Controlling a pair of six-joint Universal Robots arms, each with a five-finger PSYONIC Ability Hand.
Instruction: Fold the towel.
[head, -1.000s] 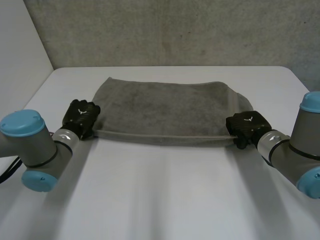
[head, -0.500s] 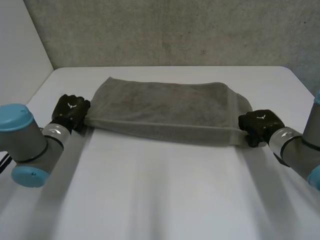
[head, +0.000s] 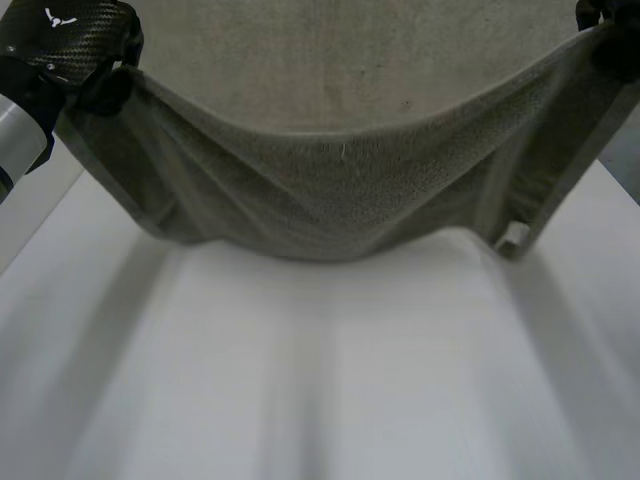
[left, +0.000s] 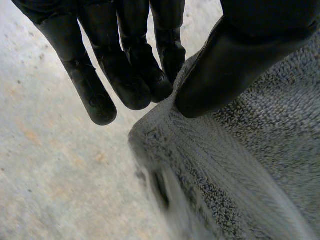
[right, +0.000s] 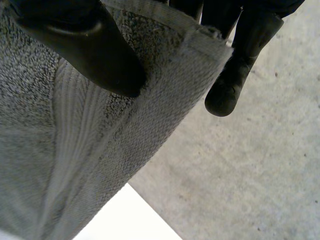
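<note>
Above the white table (head: 300, 400), the grey towel (head: 340, 190) sags between the left hand (head: 70, 40) and right hand (head: 620, 50), each pinching a top corner. Likely the lifting step; next calls for laying it down doubled, edges matched.

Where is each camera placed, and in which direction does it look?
Head view: between and behind the arms, looking down over the table at the hanging towel; left robot hand and right robot hand hold its upper corners.
Left wrist view: on the left wrist, looking along the palm; the left robot hand pinches a towel corner.
Right wrist view: on the right wrist, likewise; the right robot hand pinches the other corner.
Shared: all three show the towel.
</note>
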